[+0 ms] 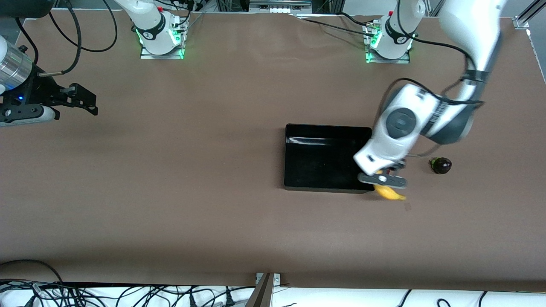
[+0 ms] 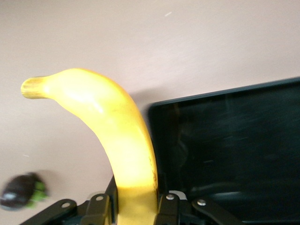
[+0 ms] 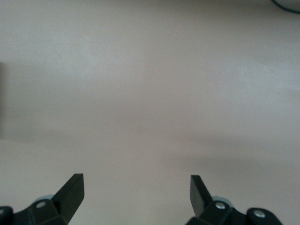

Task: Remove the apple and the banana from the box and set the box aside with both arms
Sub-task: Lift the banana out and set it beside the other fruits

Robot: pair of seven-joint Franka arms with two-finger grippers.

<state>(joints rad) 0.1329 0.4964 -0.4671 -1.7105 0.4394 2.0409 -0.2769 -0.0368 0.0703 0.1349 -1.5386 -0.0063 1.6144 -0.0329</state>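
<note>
Between the left gripper's point(image 2: 136, 206) fingers (beside the box point(image 1: 298, 162)), the banana point(image 2: 117, 136).

Both arms are glossy white with dark grey joints. The left arm point(image 1: 426, 117) has a round grey disc on its white wrist housing, with black cables looped along it. The right arm point(image 1: 17, 68) shows a ribbed silver cylinder, a small blue light and black cables. Each round base is ringed in black and glows green at its metal foot. Silver screws dot the black jaws.
</note>
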